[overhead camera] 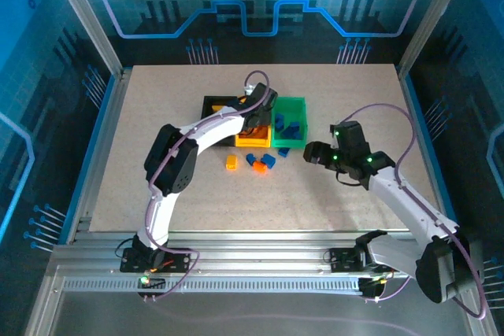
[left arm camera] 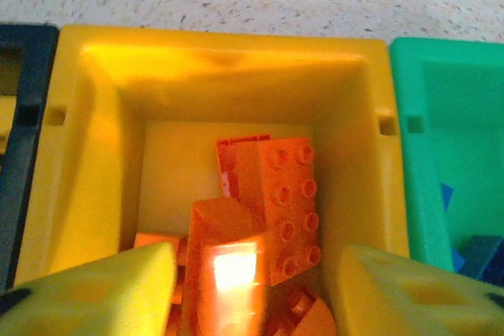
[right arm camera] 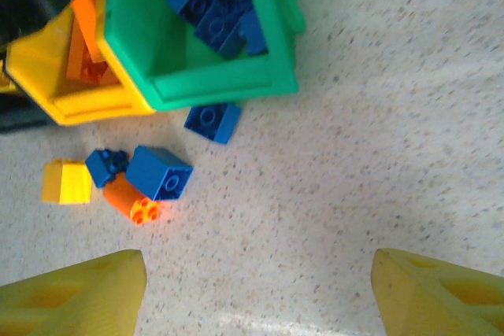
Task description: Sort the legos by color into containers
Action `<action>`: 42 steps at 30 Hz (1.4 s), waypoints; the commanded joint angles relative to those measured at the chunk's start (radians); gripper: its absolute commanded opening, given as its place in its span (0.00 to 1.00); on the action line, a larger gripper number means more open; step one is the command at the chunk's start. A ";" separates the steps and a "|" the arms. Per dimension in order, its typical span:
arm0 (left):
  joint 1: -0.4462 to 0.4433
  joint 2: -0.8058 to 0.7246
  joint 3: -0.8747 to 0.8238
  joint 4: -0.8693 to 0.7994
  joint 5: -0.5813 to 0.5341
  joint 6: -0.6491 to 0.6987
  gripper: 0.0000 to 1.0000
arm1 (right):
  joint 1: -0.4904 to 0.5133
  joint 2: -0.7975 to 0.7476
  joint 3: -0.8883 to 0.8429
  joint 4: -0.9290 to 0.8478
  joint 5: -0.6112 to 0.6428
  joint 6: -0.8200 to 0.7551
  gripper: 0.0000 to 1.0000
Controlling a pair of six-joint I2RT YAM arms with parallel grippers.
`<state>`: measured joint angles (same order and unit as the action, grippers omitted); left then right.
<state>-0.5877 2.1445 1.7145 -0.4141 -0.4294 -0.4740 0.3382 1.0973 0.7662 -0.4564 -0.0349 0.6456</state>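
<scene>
My left gripper (overhead camera: 256, 120) hangs open over the yellow bin (left arm camera: 94, 116), its yellow fingers (left arm camera: 118, 289) wide apart. Several orange bricks lie inside, a long studded one (left arm camera: 287, 206) and a smooth one (left arm camera: 228, 265) between the jaws, clear of the right finger. The green bin (overhead camera: 289, 122) holds several blue bricks (right arm camera: 224, 13). The black bin (overhead camera: 213, 104) stands left of the yellow one. In front of the bins lie loose bricks: a blue one (right arm camera: 213, 121), a larger blue one (right arm camera: 160, 172), a small blue one (right arm camera: 105, 165), an orange one (right arm camera: 132, 201) and a yellow one (right arm camera: 67, 182). My right gripper (right arm camera: 256, 281) is open above bare table, right of them.
The left arm (overhead camera: 201, 135) reaches across the black bin's front. Bare speckled table (overhead camera: 354, 100) stretches right of and behind the bins. A metal frame (overhead camera: 102, 116) borders the table.
</scene>
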 commanded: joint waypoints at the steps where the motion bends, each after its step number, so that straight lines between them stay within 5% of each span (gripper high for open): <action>1: 0.005 -0.043 0.025 -0.050 0.028 -0.018 0.73 | 0.045 -0.019 -0.021 -0.008 -0.064 -0.039 0.78; 6: -0.018 -0.266 -0.136 0.064 0.110 -0.046 0.99 | 0.161 0.030 -0.003 0.040 -0.093 -0.095 0.75; 15: -0.111 -0.806 -0.635 0.153 0.160 -0.090 0.99 | 0.387 0.384 0.232 0.099 -0.032 -0.175 0.68; 25: -0.125 -1.326 -1.067 0.058 0.115 -0.222 0.99 | 0.415 0.758 0.561 0.022 0.012 -0.248 0.69; 42: -0.102 -1.462 -1.141 -0.045 0.038 -0.232 0.99 | 0.491 0.819 0.524 -0.073 0.178 -0.248 0.54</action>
<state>-0.6998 0.6891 0.5854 -0.4404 -0.3653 -0.7013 0.7982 1.9118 1.3090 -0.4858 0.1032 0.4049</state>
